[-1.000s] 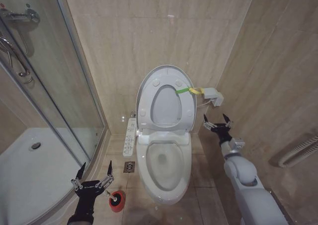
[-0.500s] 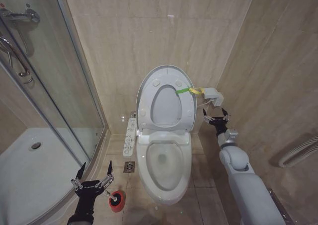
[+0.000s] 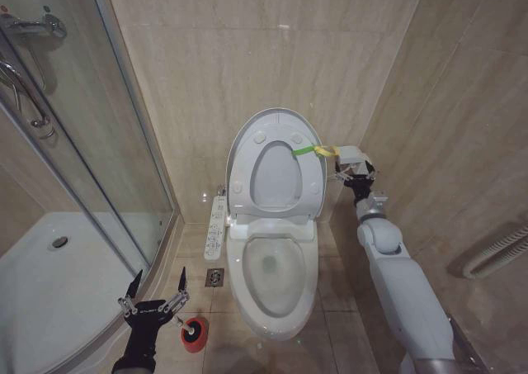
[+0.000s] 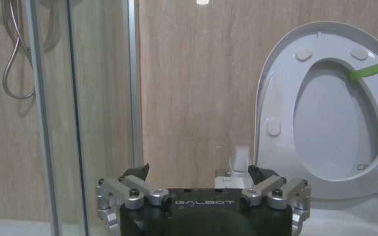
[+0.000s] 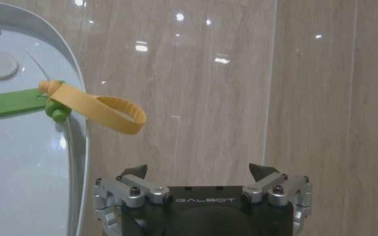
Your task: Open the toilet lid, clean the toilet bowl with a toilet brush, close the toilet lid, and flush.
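Observation:
The toilet lid (image 3: pixel 275 125) stands raised against the back wall, and its yellow-green strap (image 3: pixel 318 150) sticks out to the right. Below it the toilet bowl (image 3: pixel 272 276) lies uncovered. My right gripper (image 3: pixel 356 173) is open, just right of and slightly below the strap, near the wall. In the right wrist view the strap's yellow loop (image 5: pixel 107 112) hangs ahead of the open right gripper (image 5: pixel 199 171), apart from it. My left gripper (image 3: pixel 155 288) is open low on the left, above the red cup holding the toilet brush (image 3: pixel 193 332). The left wrist view shows the left gripper (image 4: pixel 199 170) and the lid (image 4: pixel 287 113).
A glass shower enclosure (image 3: pixel 91 151) fills the left side. The control strip (image 3: pixel 216 228) runs along the bowl's left. A floor drain (image 3: pixel 214 276) sits beside the bowl. A grey box (image 3: pixel 353 154) is fixed on the wall by the strap. A ribbed hose (image 3: pixel 495 254) lies at the right.
My right gripper has risen and reached forward toward the strap and the wall. The left arm, lid and brush have stayed put.

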Available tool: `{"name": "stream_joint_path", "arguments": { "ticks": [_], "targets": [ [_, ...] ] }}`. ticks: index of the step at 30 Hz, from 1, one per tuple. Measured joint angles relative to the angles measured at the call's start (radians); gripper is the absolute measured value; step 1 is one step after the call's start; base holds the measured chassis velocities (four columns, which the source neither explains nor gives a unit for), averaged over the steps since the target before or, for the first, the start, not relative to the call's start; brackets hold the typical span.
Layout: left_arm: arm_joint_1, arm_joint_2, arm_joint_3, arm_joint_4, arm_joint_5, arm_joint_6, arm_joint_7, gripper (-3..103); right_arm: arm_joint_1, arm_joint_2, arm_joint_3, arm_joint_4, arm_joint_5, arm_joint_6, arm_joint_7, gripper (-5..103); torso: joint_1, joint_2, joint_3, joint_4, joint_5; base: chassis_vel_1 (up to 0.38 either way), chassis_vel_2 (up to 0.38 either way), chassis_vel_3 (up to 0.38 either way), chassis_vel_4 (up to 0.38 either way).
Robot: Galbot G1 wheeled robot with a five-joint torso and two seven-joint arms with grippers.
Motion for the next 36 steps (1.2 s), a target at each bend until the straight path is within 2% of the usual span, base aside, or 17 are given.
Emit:
{"name": "stream_joint_path", "arguments": {
  "ticks": [8,18,26,30,36],
  "targets": [
    [0.000,0.000,0.000,0.000,0.000,0.000,0.000,98,0.057,-0.024,-0.010,-0.077,-0.007,0.045,-0.001,100,0.000,0.000,0.000,-0.0003,-0.0001,0.000,0.000,0.000,0.000],
    [0.000,0.000,0.000,0.000,0.000,0.000,0.000,98,0.151,-0.012,-0.028,-0.198,-0.016,0.088,0.004,100,0.000,0.000,0.000,-0.0001,-0.0002,0.000,0.000,0.000,0.000],
    [0.000,0.000,0.000,0.000,0.000,0.000,0.000,98,0.236,-0.009,-0.076,-0.306,-0.016,0.126,0.029,100,0.000,0.000,0.000,-0.0002,-0.0001,0.000,0.000,0.000,0.000],
    [0.000,0.000,0.000,0.000,0.000,0.000,0.000,98,0.306,-0.005,-0.121,-0.392,0.006,0.177,0.045,100,0.000,0.000,0.000,-0.0002,-0.0001,0.000,0.000,0.000,0.000],
    [0.000,0.000,0.000,0.000,0.000,0.000,0.000,98,0.371,0.005,-0.152,-0.472,0.028,0.216,0.048,100,0.000,0.000,0.000,-0.0002,-0.0003,0.000,0.000,0.000,0.000]
  ]
}}
